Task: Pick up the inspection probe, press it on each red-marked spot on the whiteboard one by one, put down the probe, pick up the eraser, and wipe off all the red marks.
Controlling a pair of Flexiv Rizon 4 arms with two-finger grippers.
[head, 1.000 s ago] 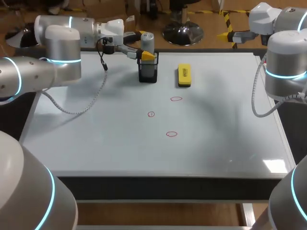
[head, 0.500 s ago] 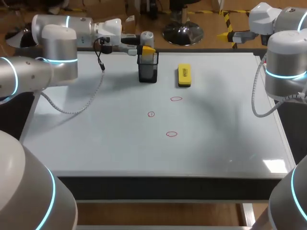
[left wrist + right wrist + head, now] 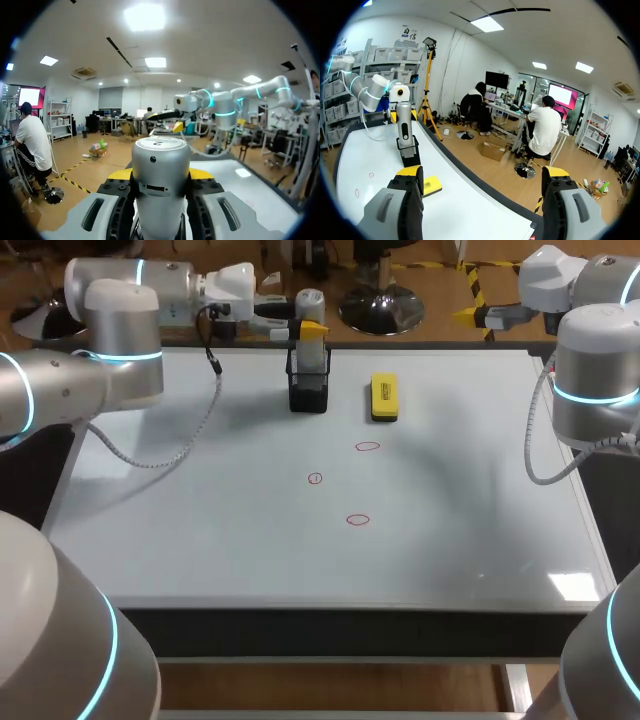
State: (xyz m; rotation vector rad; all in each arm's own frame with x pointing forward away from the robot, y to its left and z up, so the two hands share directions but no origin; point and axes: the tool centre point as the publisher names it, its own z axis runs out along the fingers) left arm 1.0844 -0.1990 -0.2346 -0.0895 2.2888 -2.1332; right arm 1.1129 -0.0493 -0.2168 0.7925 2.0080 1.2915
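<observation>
Head view: the left arm (image 3: pixel 110 335) comes in from the left along the far edge of the whiteboard (image 3: pixel 200 540). The left gripper (image 3: pixel 308 330) sits right above the black holder (image 3: pixel 308 395), clamped on the inspection probe (image 3: pixel 309 304). The probe stands upright. Its rounded silver top rises above the yellow fingertips, and its lower end reaches down into the holder's open top. Whether it touches the holder's floor cannot be told.

In the left wrist view the probe's silver cap fills the gap between the fingers. A yellow tip shows at each side of the cap, pressed against it.

The yellow eraser (image 3: pixel 384 398) lies flat on the board just beside the holder, on its right and not touching it. Three red marks (image 3: pixel 368 447) sit nearer the robot, around the middle of the board. They are well apart from the probe and the left gripper.

The right gripper (image 3: pixel 482 172) hangs off the board's far right corner with its fingers spread wide and nothing between them. In the right wrist view the eraser lies ahead of its fingers. The holder and the held probe stand farther along the board, well apart from that gripper.
</observation>
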